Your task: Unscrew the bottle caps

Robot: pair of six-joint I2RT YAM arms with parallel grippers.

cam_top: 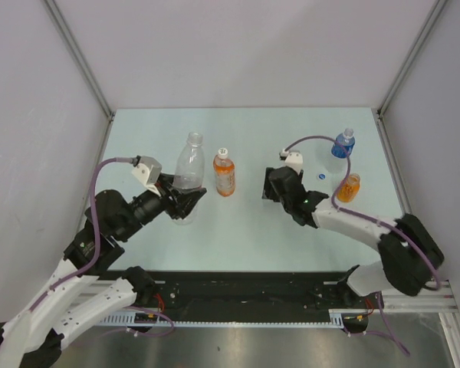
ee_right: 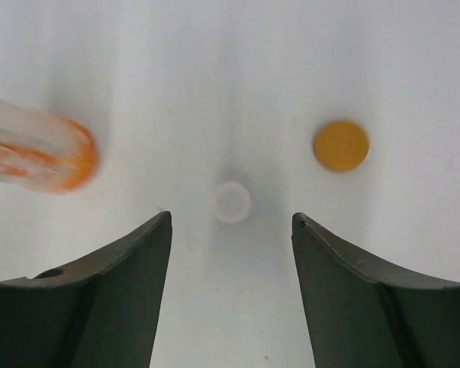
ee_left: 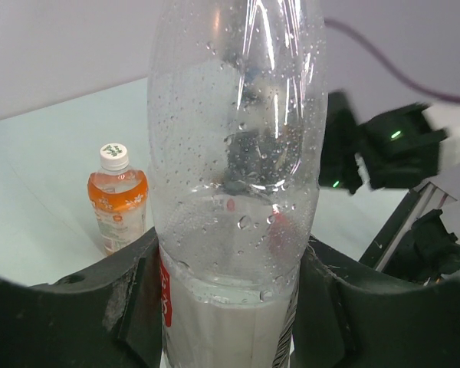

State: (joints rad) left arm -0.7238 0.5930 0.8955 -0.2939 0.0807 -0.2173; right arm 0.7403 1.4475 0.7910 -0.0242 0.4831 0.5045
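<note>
Left gripper (ee_left: 230,300) pinches the lower body of the clear bottle (ee_left: 238,153), which is held upright in the air left of the tabletop (cam_top: 253,222) centre. Right gripper (ee_right: 230,230) is spread and empty above a loose white cap (ee_right: 231,202) lying on the tabletop, with the orange cap (ee_right: 341,145) near it. The orange-drink bottle (cam_top: 225,176) stands at centre with its fitted white cap (ee_left: 113,156) on.

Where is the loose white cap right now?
Right wrist view: the white cap lies on the table, centred just ahead of the open right tool. The orange cap is picture-right of it, an orange-drink bottle picture-left.
</note>
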